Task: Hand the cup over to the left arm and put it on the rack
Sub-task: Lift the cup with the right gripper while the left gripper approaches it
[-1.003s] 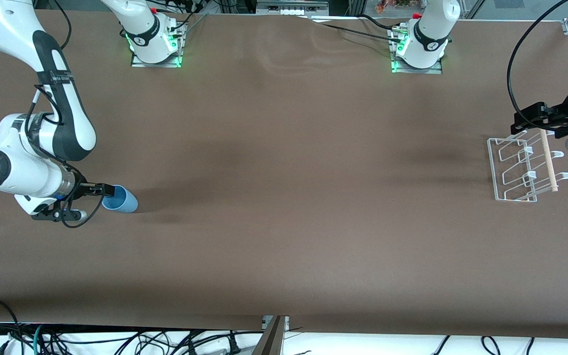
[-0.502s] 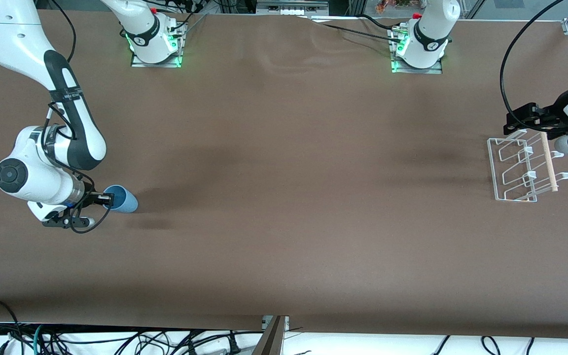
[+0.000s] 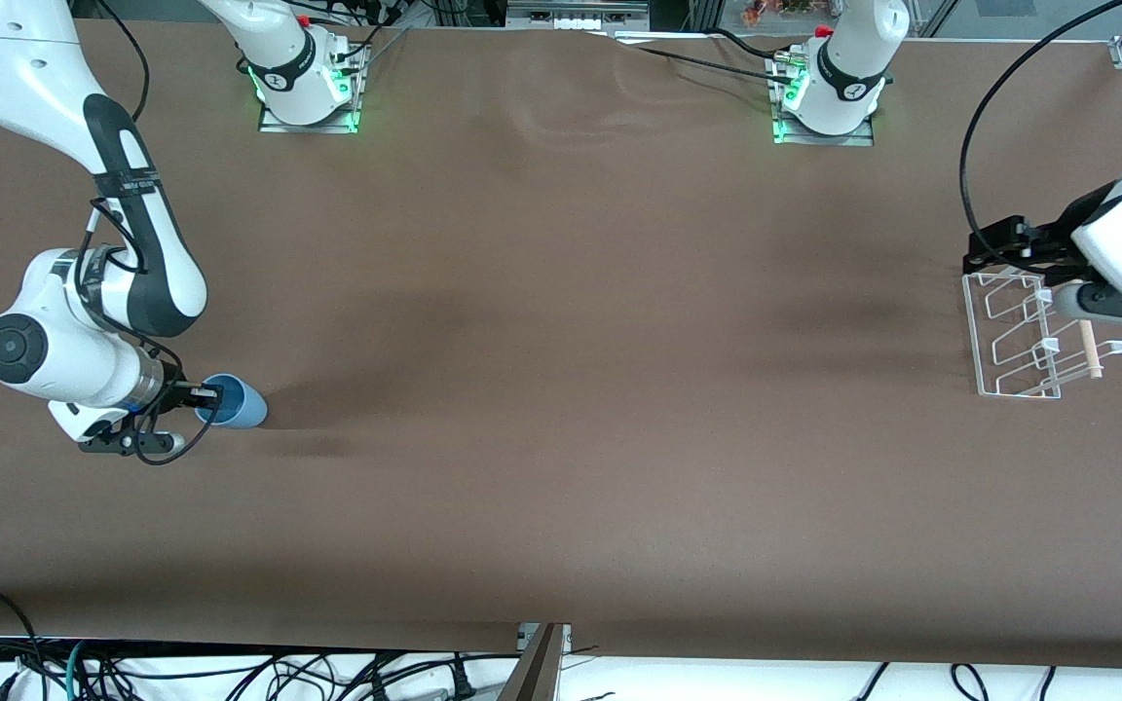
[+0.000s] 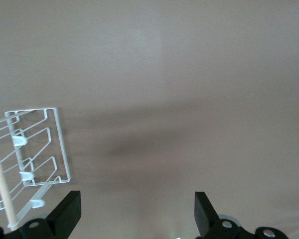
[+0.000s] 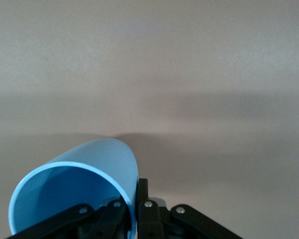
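Now, in the front view, the right gripper (image 3: 199,395) is pinching the rim of the cup (image 3: 233,402), where a second ago its fingers were only straddling that rim. The cup is sitting at the right arm's end of the table and seems barely lifted, if at all; contact with the table is hard to judge. So the pickup looks secured and the handover is yet to begin. The left gripper (image 3: 991,245) is sliding away from its edge of the table, now hanging over the end of the rack (image 3: 1017,336).

Seen from the left wrist, the left gripper's fingers are standing wide apart and empty, the rack cut off at the frame's edge.

Seen from the right wrist, the fingers are clamping the cup's wall, one inside, one outside; the fingertips themselves are in view.
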`<state>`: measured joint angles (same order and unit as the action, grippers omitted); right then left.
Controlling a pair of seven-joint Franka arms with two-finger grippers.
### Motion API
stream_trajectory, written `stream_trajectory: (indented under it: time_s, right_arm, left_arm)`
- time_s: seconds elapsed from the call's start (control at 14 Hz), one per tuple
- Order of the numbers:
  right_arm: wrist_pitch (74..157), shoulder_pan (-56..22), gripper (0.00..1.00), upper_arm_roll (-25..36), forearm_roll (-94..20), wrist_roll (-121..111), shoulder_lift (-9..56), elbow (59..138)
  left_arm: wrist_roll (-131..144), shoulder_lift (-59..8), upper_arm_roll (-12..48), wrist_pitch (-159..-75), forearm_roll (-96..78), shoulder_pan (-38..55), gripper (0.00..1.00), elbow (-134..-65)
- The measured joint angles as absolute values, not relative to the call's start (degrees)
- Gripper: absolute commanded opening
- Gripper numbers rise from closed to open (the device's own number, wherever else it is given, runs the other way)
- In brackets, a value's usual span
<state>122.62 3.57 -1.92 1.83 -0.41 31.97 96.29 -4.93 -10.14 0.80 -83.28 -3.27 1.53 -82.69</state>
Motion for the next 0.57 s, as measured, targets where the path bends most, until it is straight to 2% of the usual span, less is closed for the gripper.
stream_trajectory:
  time_s: [0.36,0.57]
  right_arm:
    - [108.05,3.44,0.00,-6.83,-9.25,-0.27,29.60,90.14]
    - [106.18,3.08,0.00,-10.06,-19.12,2.11,28.65,89.09]
  left_arm:
    - [-6.17,-10.24,3.60,-83.33,-8.29,2.75,1.00,-82.61]
    - [-11.01,-10.30,3.55,-84.93,-13.64,2.70,1.00,-82.61]
